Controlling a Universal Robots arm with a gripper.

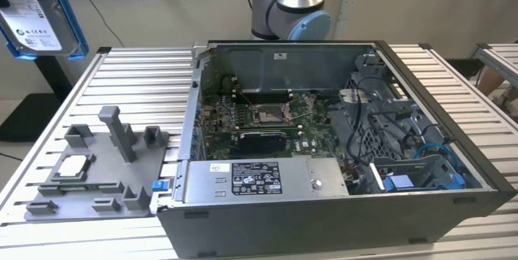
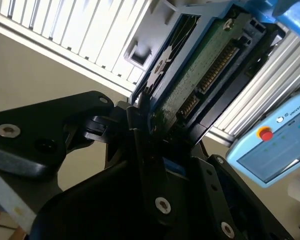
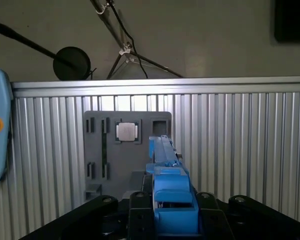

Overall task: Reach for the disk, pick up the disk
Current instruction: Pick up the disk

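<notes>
The disk (image 1: 36,14) is being held aloft at the upper left of the exterior view, clamped edgewise by the gripper (image 2: 151,121), so the pickup is being judged complete.

This is looking like a robotics lab: a robot arm (image 1: 292,11) is standing at the far edge of a slatted aluminium bench (image 1: 137,84), where an opened computer case (image 1: 324,223) is lying, boards exposed, beside a grey parts fixture (image 1: 89,205). A teach pendant (image 2: 277,145) is sitting near the bench, and a tripod (image 3: 125,50) is standing on the bare floor beyond the bench's edge.
</notes>
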